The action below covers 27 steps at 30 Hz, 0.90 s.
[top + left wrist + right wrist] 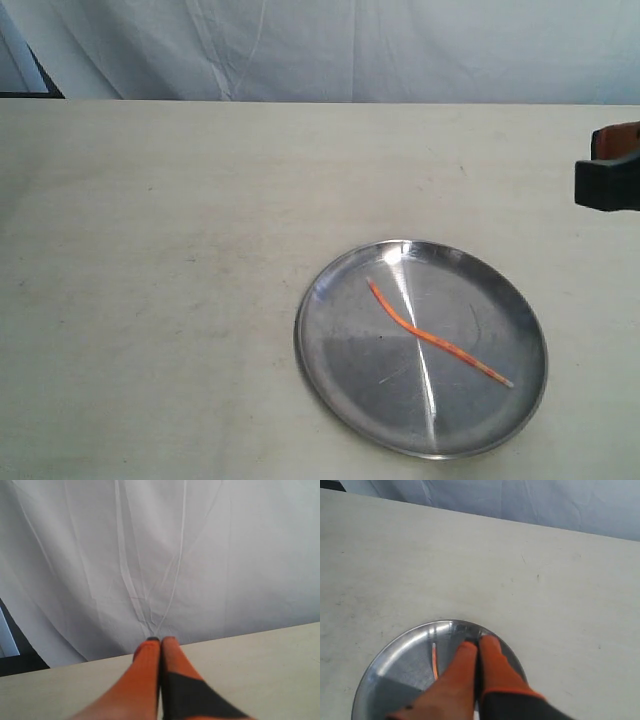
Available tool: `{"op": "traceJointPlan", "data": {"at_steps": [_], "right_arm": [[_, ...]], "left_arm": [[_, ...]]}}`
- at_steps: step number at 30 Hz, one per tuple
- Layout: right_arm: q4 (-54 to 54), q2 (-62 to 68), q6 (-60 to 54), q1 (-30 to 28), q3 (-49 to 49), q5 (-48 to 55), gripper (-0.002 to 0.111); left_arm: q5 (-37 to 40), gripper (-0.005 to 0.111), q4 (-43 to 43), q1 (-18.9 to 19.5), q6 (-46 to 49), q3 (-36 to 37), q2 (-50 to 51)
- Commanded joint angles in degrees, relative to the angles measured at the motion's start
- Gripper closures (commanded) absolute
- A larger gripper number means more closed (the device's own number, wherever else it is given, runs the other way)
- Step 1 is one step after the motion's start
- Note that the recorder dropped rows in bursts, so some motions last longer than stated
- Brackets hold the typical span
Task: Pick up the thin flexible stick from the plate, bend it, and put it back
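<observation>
The thin orange-red stick [435, 340] lies slightly wavy across the middle of the round silver plate [340, 390], its pale tip toward the plate's lower right. In the right wrist view the plate [400, 665] shows with part of the stick [434, 661] beside my right gripper [479, 641], which is shut and empty above the plate's rim. Only a dark piece with an orange pad of the right gripper [612, 175] shows at the exterior view's right edge. My left gripper [160, 640] is shut and empty, pointing at the white cloth; it is outside the exterior view.
The plate sits on a pale tabletop [160, 250]. A white cloth backdrop [330, 45] hangs behind the table's far edge. A dark gap [25, 80] shows at the upper left.
</observation>
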Motion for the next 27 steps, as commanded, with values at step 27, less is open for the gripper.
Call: {"op": "traceJointPlan", "data": {"at_steps": [27], "right_arm": [[17.59, -40.84, 1.30, -29.89, 43.22, -24.60, 0.109]], "left_arm": [[0.70, 0.107, -0.35, 0.23, 0.01, 0.13, -0.27]]}}
